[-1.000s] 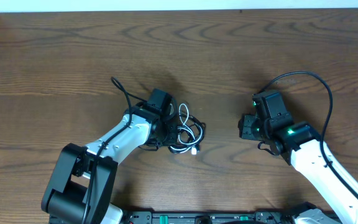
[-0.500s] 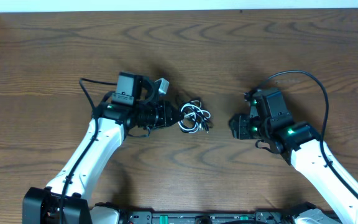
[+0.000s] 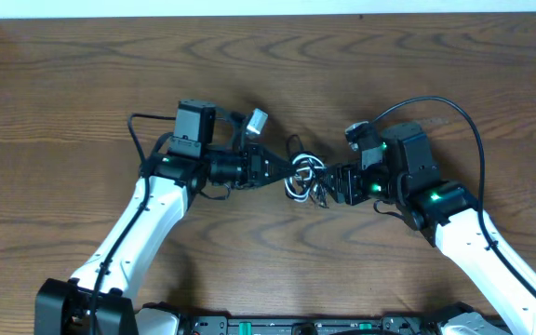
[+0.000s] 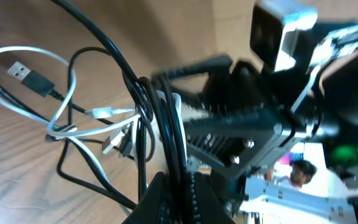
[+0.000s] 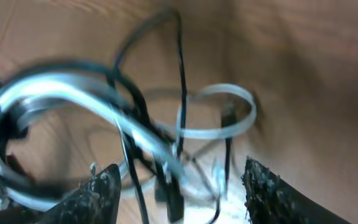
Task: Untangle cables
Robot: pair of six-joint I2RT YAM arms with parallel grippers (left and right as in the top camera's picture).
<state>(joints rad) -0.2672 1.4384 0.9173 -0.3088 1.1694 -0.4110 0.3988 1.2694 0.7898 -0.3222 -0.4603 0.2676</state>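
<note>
The cables (image 3: 303, 177) are a small tangle of white and black cords held above the table's middle. My left gripper (image 3: 280, 173) is shut on black strands at the bundle's left side; in the left wrist view the strands (image 4: 166, 124) run between its closed fingers (image 4: 185, 196), with a white cord (image 4: 61, 118) and a black plug (image 4: 27, 73) hanging beyond. My right gripper (image 3: 331, 184) is open and faces the bundle from the right. In the right wrist view its fingers (image 5: 182, 186) stand wide apart around the blurred white and black loops (image 5: 166, 137).
The wooden table (image 3: 268, 74) stretches all round. The thicker black arm cables (image 3: 138, 130) (image 3: 463, 116) loop behind the left arm and over the right arm. The table's back edge (image 3: 268, 14) runs along the top.
My left gripper lifted the bundle and carried it right. My right gripper moved left from well clear of the bundle until its open fingers are around the cords.
</note>
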